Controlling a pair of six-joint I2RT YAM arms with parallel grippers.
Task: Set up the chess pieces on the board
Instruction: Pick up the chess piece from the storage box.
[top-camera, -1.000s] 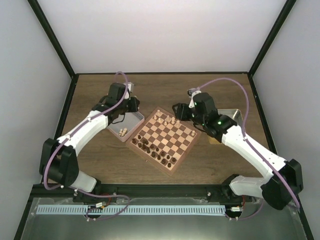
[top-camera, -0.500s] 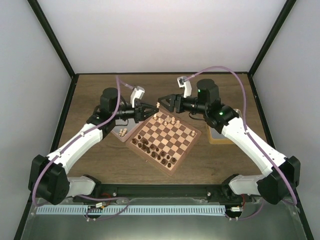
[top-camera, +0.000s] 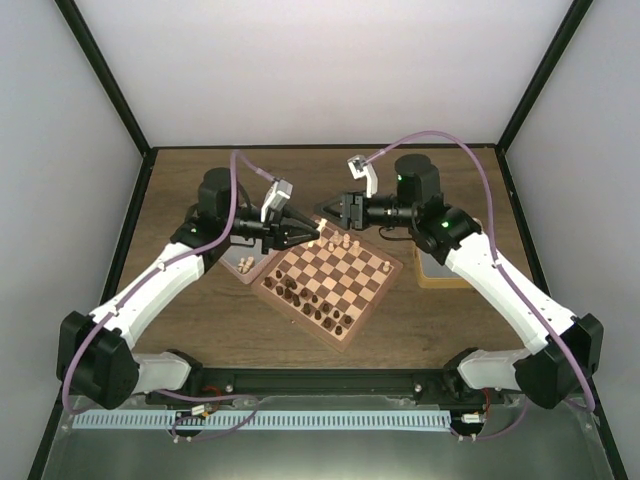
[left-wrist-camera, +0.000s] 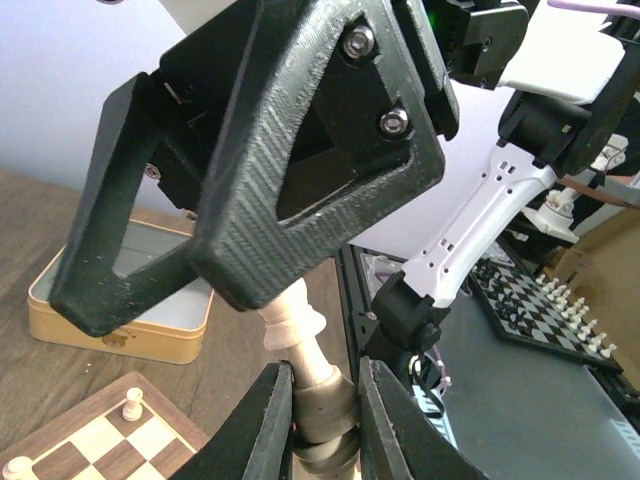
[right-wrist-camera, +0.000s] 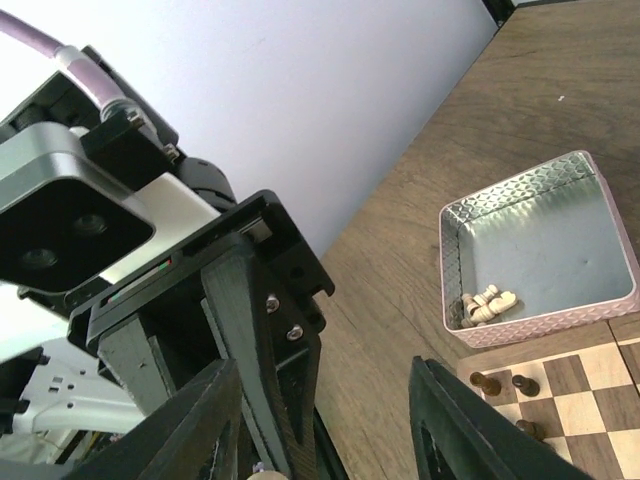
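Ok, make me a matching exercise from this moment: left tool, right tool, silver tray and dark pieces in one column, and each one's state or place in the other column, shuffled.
Column one
1. left tool
2. right tool
3. silver tray
4. dark pieces

Column two
A. standing on the board
B. open, jaws apart
C. shut on a light chess piece
D. holds a few light pieces in one corner

Pairs: 1-C, 2-B, 3-D, 4-A

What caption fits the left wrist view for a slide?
Left gripper clamps a beige chess piece, its top at the open right gripper fingertip.
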